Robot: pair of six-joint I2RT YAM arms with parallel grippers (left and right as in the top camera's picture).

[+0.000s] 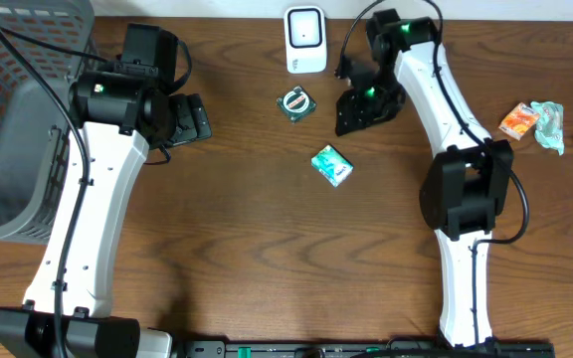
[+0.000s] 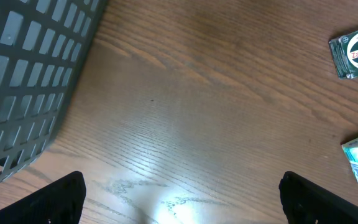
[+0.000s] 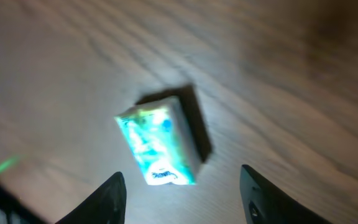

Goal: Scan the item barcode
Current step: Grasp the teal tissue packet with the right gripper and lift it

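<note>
The scan is not done yet. The little green box (image 1: 332, 164) lies in the middle of the table (image 1: 247, 259), a bit nearer than the white scanner (image 1: 305, 40). My right pincer (image 3: 182, 173) points down at the box, open and holding nothing. The picture is blurry, but I think it is not touching. Grabbing and showing are left. My left pincer (image 2: 180, 180) hangs wide open by the grey basket (image 2: 23, 81).

Mock shop checkout: white scanner (image 1: 305, 40), grey basket (image 1: 8, 109), small packaged goods (image 1: 332, 165).
</note>
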